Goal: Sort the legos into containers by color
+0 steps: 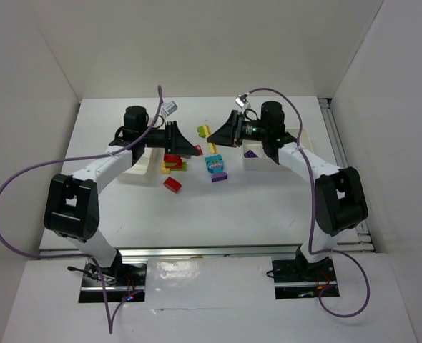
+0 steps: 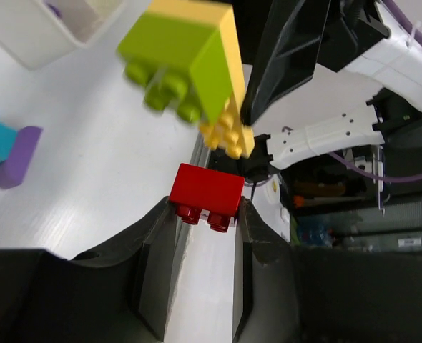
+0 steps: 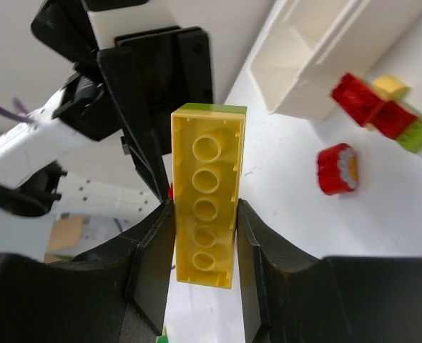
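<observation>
Legos (image 1: pixel 173 184) of coloured plastic lie loose on the white table (image 1: pixel 268 207), with white walls (image 1: pixel 211 43) around. The wrist views show the grips: the left hand (image 2: pixel 205 214) is clamped on a small red brick (image 2: pixel 206 190), the right hand (image 3: pixel 204 236) on a long yellow brick (image 3: pixel 206 193).

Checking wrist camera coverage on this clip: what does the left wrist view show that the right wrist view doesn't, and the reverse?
Left wrist only: the left gripper shut on a red brick, and a purple-and-cyan piece off to one side. Right wrist only: the right gripper clamped on the hollow underside of the yellow brick, plus a round red piece and a cluster of red bricks. Both: the long yellow brick with a lime green brick joined to it, the other arm, and part of a white tray.
</observation>
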`<state>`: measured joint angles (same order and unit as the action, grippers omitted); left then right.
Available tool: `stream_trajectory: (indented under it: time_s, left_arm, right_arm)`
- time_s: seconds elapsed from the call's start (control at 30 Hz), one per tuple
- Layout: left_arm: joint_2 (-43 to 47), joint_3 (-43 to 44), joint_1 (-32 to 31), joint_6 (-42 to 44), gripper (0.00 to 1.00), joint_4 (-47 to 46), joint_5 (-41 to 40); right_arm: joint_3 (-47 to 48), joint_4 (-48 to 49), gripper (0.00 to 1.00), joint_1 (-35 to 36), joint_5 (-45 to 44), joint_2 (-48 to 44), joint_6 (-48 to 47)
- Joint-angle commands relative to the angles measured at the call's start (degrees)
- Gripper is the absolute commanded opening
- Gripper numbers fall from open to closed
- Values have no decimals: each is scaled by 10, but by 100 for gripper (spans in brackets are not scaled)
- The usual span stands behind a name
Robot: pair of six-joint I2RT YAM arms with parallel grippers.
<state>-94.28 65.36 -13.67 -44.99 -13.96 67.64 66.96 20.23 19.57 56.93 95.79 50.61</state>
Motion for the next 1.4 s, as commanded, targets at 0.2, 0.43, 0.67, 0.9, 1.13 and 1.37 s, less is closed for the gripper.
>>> stream_trajectory:
  time_s: [0.2, 0.43, 0.67, 0.9, 1.13, 1.37]
  left_arm:
    - [32, 70, 80, 159, 0, 215, -98]
    - [-27, 186, 131, 130, 0, 400, -446]
    - [-171, 346, 136, 112, 0, 471, -578]
    - [-256, 434, 136, 88, 0, 512, -637]
    - [-267, 445, 136, 88, 70, 512, -622]
    - [-208, 430, 130, 112, 87, 507, -617]
  right_arm:
    - [17, -132, 13, -13, -111, -44, -93]
    - [22, -192, 13, -13, -147, -49, -126]
    - [33, -222, 13, -13, -159, -43, -151]
    - [38, -233, 13, -13, -164, -38, -156]
    - [54, -244, 13, -13, -164, -27, -162]
    - [54, -244, 13, -8, -159, -27, -162]
